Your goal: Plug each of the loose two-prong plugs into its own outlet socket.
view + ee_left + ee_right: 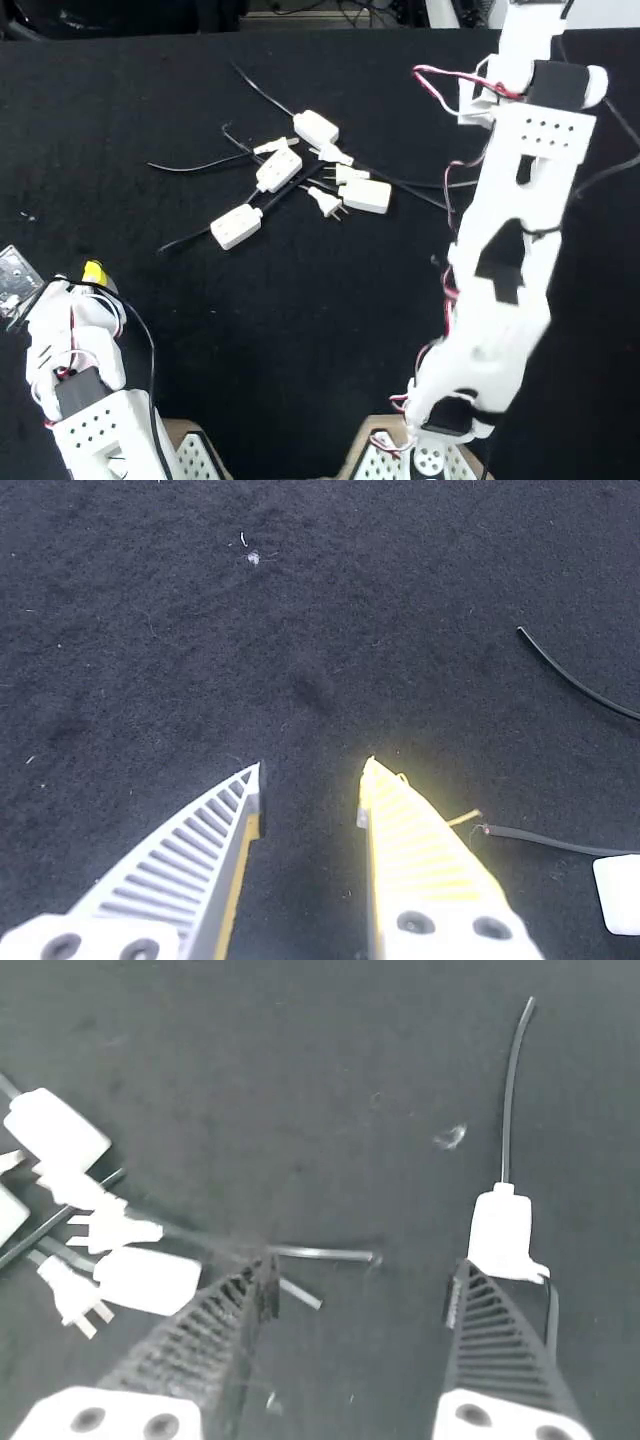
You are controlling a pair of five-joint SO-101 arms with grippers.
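High view is showing white sockets (pixel 278 170) and plugs (pixel 328 205) lying in a loose cluster near the middle of the black mat (pixel 150 80). The left gripper (pixel 310 770) is hanging over bare mat at the near left corner, well apart from the cluster, its jaws spread and grasping nothing. The right gripper (pixel 360 1265) is also gaping, empty. A lone piece (pixel 505 1230), plug or socket I cannot tell, is lying just beside one fingertip, the cluster off to the other side.
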